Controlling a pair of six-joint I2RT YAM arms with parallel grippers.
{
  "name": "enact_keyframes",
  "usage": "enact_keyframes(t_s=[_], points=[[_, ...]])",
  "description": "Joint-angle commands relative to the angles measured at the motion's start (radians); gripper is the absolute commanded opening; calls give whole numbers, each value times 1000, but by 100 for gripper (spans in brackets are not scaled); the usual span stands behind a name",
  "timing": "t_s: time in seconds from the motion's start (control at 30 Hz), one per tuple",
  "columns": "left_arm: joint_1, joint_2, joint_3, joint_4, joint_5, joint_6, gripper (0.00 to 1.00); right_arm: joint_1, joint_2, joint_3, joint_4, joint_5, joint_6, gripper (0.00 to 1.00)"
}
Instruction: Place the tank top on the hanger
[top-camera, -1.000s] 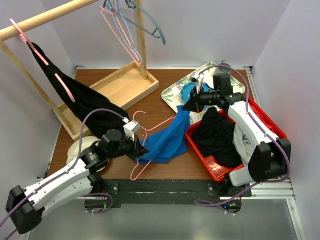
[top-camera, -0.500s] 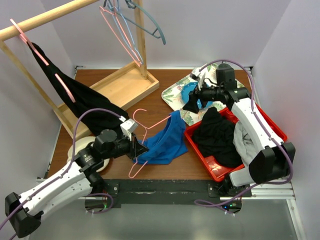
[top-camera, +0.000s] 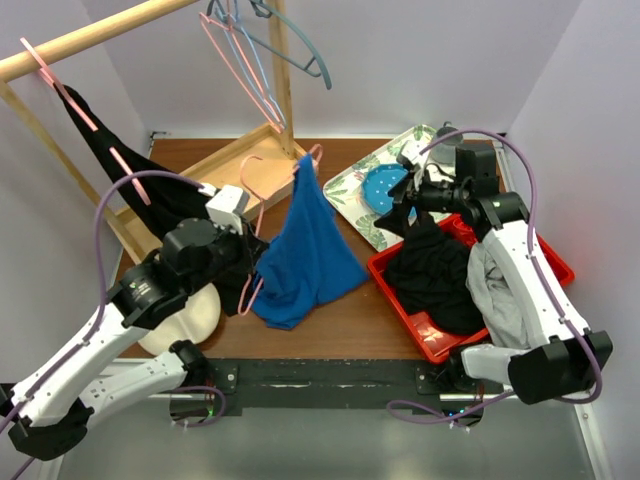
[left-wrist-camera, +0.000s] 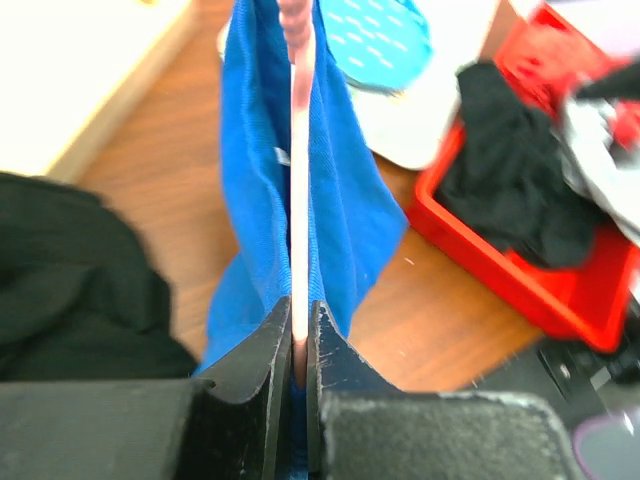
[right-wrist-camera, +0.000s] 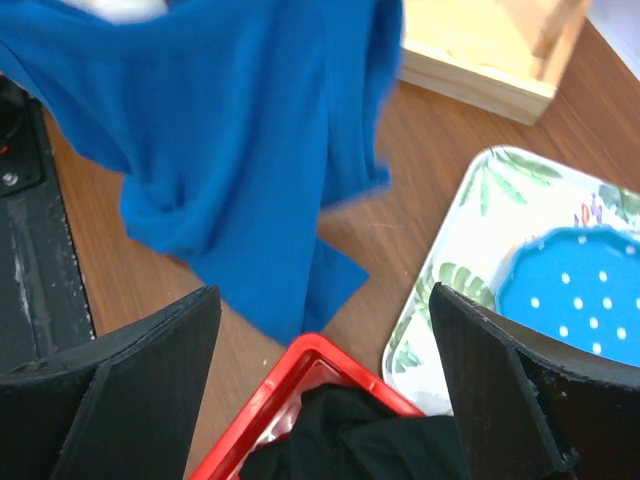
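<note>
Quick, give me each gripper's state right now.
Left gripper: shut on the hanger, the tank top hanging from it.
Right gripper: open, holding nothing.

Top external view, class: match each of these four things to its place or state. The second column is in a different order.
1 tank top
2 pink hanger
3 red bin
4 blue dotted dish

a on the leaf-patterned tray
b clamped in the left gripper
c hanging from the hanger
d holding black clothes

Pairs: 1-c, 2-b, 3-d, 4-a
</note>
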Motion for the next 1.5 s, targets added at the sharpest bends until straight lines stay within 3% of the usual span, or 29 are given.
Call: enact_keyframes(t_s=[0.0, 0.23, 0.53, 0.87, 1.17, 1.47], points=[[6, -3, 124, -69, -211, -40, 0, -56, -35, -90, 152, 9, 106, 90], [6, 18, 179, -145, -194, -18, 0, -89, -61, -190, 253, -63, 150, 92], [6, 35, 189, -145, -289, -161, 0, -98, -76, -262, 310, -127, 147, 92], [6, 121, 253, -185, -533, -277, 0, -130, -90, -312, 351, -140, 154, 93], [17, 225, 328, -119, -749, -225, 0, -158, -92, -334, 367, -161, 154, 93], [192, 349, 414, 88, -812, -146, 0, -181, -90, -351, 378, -175, 154, 93]])
